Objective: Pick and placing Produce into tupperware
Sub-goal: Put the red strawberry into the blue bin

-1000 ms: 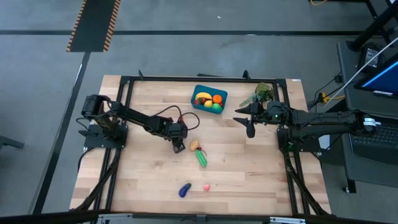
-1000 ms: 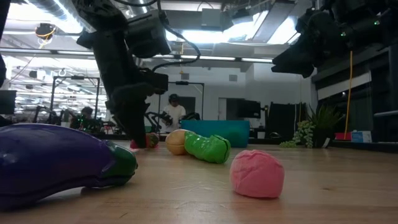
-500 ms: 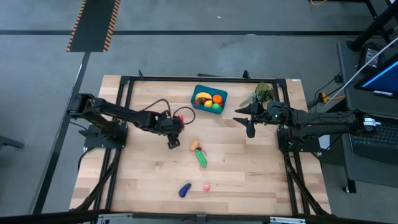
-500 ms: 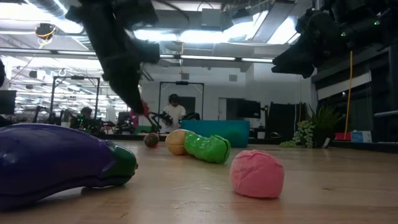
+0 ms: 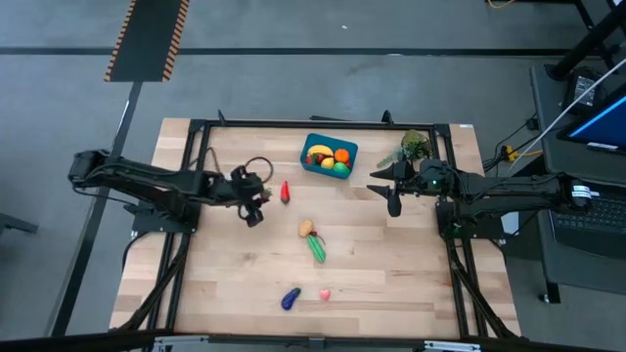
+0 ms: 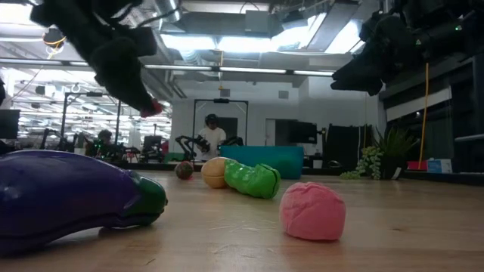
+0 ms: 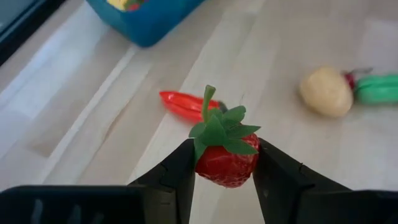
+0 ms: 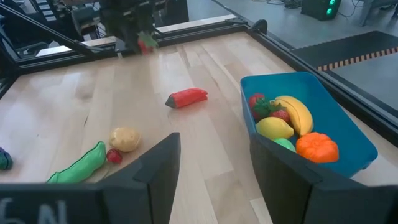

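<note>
1. Left gripper [image 7: 224,165] is clamped on a strawberry [image 7: 226,160], red body pinched between both fingers, green cap up. In the high view it sits over the table's left-centre, raised above the wood.

2. Change over the last second: the left arm was down at the table beside the potato; it has since lifted and pulled back toward its own base. The low view shows the gripper [image 6: 144,102] high above the tabletop with a red bit at its tip. Pick looks done; carry is under way.

3. Tupperware [image 5: 329,156], the teal tub, sits at the far middle of the table, already holding a banana [image 8: 296,112], a lemon [image 8: 273,128], an orange piece [image 8: 317,149] and others. It lies well apart from the left gripper, beyond and to the right.

4. Still loose on the table: red pepper [image 5: 285,192] near the left gripper, potato [image 5: 306,228] touching the green pea pod [image 5: 317,248], purple eggplant [image 5: 290,298] and pink piece [image 5: 325,293] at the near edge.

5. Right gripper [image 5: 393,186] hovers right of the tub, unmoved, fingers parted and holding nothing.

6. Judgement: one more item secured; the next move would need a swing over the tub rim before letting go. Several pieces remain.
</note>
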Robot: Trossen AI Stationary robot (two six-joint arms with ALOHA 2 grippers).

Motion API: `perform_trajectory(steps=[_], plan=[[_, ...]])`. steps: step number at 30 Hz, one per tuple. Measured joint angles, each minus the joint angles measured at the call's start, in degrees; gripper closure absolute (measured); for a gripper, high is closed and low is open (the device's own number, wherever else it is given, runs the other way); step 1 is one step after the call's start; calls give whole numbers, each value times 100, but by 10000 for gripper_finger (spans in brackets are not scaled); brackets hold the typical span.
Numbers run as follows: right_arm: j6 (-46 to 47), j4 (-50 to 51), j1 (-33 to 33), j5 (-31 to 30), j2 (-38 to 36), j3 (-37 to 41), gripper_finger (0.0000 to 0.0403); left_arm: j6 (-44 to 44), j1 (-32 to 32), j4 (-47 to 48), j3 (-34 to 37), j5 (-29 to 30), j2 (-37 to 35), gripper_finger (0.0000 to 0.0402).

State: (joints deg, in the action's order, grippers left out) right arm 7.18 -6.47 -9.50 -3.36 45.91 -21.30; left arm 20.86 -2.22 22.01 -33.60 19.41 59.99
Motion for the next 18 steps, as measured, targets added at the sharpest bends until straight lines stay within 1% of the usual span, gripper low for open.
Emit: perform_trajectory(steps=[7, 13, 18], plan=[[4, 18, -1, 0, 11, 0, 207, -280, 9, -1543, 972, -200, -985, 277], [4, 14, 1, 0, 11, 0, 207, -676, 24, -2806, 1647, -803, -1572, 277], [0, 12, -1, -1, 11, 0, 207, -1044, 24, -3665, 1969, -1384, -1705, 277]])
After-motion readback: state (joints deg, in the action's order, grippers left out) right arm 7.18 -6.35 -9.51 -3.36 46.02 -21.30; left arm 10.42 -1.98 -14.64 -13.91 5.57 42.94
